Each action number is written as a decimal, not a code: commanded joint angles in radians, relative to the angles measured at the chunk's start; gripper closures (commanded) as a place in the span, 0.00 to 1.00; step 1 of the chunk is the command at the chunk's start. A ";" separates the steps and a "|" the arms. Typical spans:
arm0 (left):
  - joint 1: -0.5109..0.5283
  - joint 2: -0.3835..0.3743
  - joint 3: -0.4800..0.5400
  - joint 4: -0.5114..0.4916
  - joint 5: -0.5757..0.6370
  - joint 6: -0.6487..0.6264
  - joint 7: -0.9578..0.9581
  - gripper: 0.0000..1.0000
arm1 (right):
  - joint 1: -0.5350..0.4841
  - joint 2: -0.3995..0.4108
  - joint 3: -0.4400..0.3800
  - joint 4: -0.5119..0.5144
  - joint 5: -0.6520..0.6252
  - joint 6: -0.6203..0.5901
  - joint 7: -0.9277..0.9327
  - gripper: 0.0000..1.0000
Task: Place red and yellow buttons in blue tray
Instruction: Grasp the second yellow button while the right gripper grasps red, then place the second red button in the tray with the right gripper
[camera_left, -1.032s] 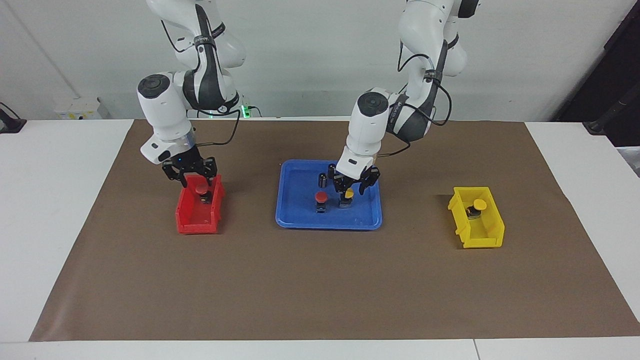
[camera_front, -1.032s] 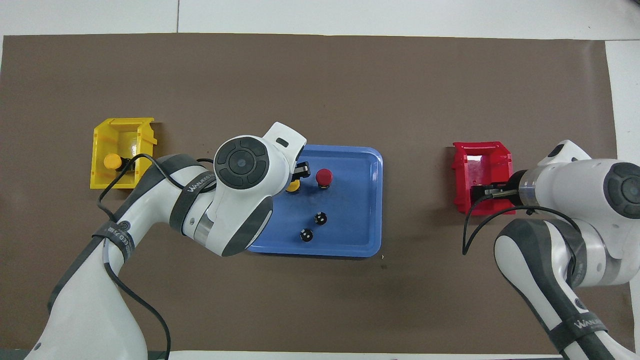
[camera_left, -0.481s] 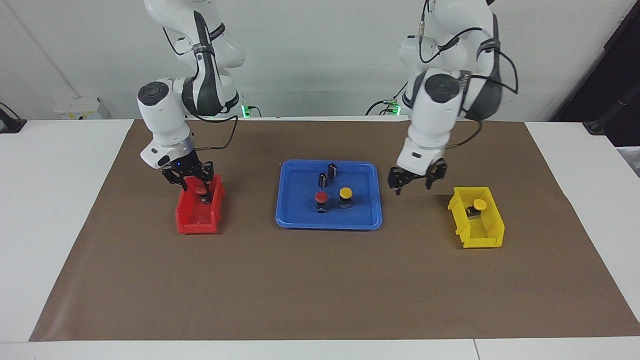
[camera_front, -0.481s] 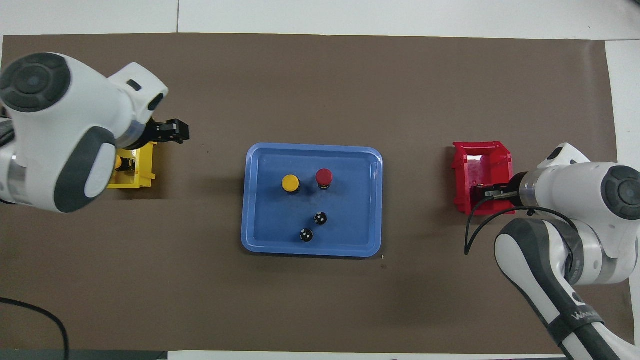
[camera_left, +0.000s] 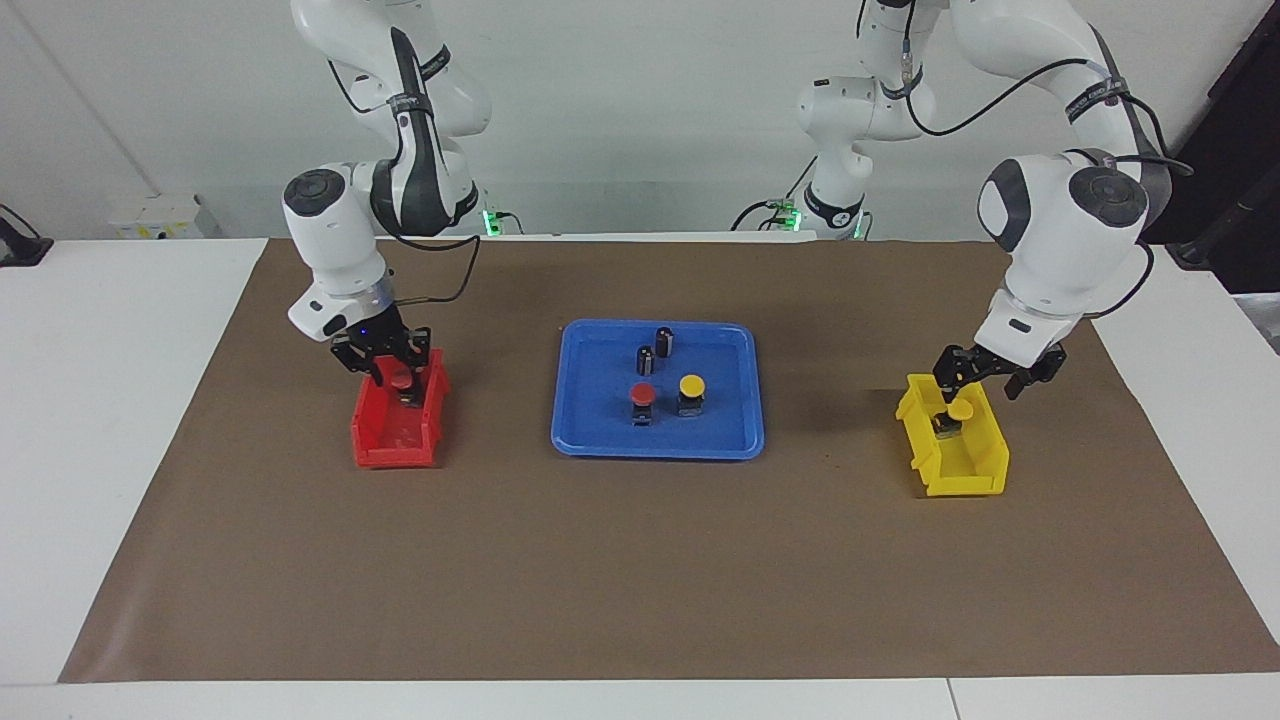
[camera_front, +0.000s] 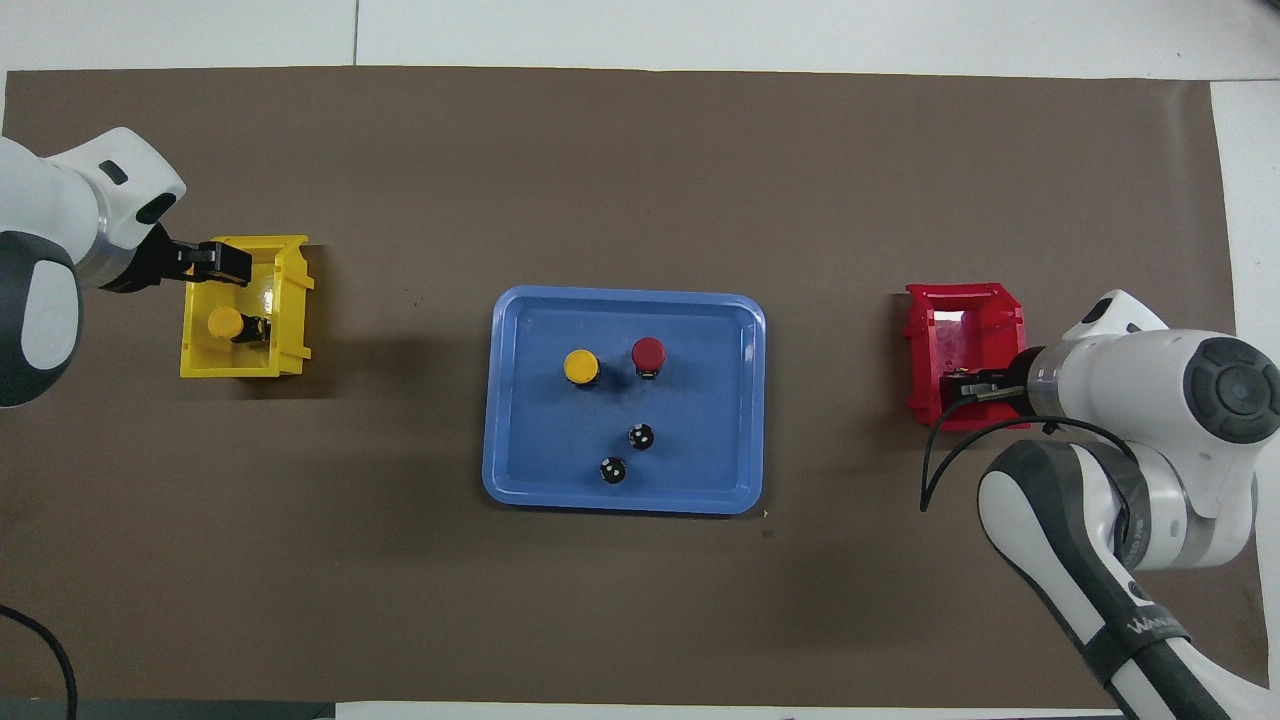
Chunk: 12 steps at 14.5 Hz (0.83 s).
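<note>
The left gripper (camera_left: 985, 372), which a second ago stood over the blue tray (camera_left: 580, 440) at the yellow button, has swung to the left arm's end of the table and now hangs over the yellow bin (camera_left: 955, 470), its fingers spread, just above the yellow button (camera_left: 959, 410) inside. The yellow button in the tray (camera_left: 691, 385) is left standing free beside the red button in the tray (camera_left: 642, 395). The right gripper (camera_left: 392, 372) has stayed down in the red bin (camera_left: 390, 440) and has narrowed since then; its fingers, still part open, are now closing on the red button in the bin (camera_left: 399, 379), though contact is hard to confirm.

Writing: a band on the right arm in the overhead view carries lettering, too small to read with confidence.

Orientation: both tray buttons stand upright, caps up, long axis vertical. The button in the yellow bin lies tilted, cap toward the left arm's end in the overhead view. Two dark cylinders (camera_left: 655, 350) stand upright in the tray, nearer the robots than the buttons
</note>
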 joint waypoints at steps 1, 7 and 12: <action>0.018 -0.025 -0.009 -0.118 -0.016 0.117 0.062 0.09 | -0.008 -0.004 0.005 -0.013 0.026 0.023 -0.042 0.48; 0.057 -0.019 -0.011 -0.148 -0.025 0.149 0.131 0.20 | -0.002 0.027 0.011 0.195 0.024 -0.219 -0.037 0.84; 0.073 -0.036 -0.011 -0.220 -0.088 0.229 0.134 0.22 | 0.119 0.158 0.035 0.601 0.011 -0.535 0.209 0.83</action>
